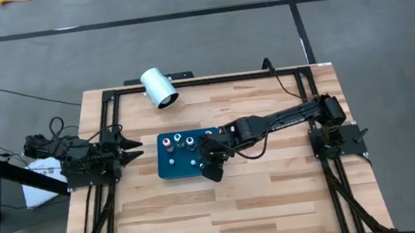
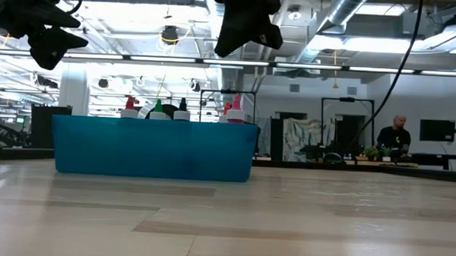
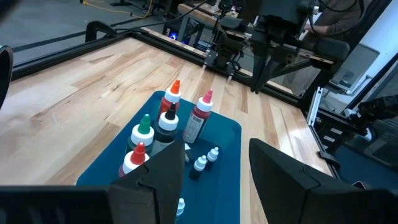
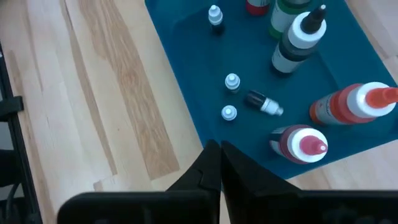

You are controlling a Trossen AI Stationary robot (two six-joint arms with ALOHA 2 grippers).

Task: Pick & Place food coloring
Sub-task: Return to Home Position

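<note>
Bottles (image 3: 168, 121) sit in teal tray (image 1: 168, 170); right gripper (image 4: 217, 149) overhead pinched closed, empty; left gripper (image 1: 134, 147) spread.

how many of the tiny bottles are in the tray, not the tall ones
4 tiny bottles in the teal tray: one upright near the red-topped bottle, two upright mid-tray, one dark lying beside them. Others may be hidden off-frame.

Robotics lab. Indicators: exposed ceiling ducts (image 2: 350, 12), concrete floor (image 1: 182, 33), wooden workbench (image 1: 280, 202); its black frame rail (image 3: 168, 45) lies well ahead of the fingers (image 3: 283, 171) of the left gripper (image 3: 214, 155).
</note>
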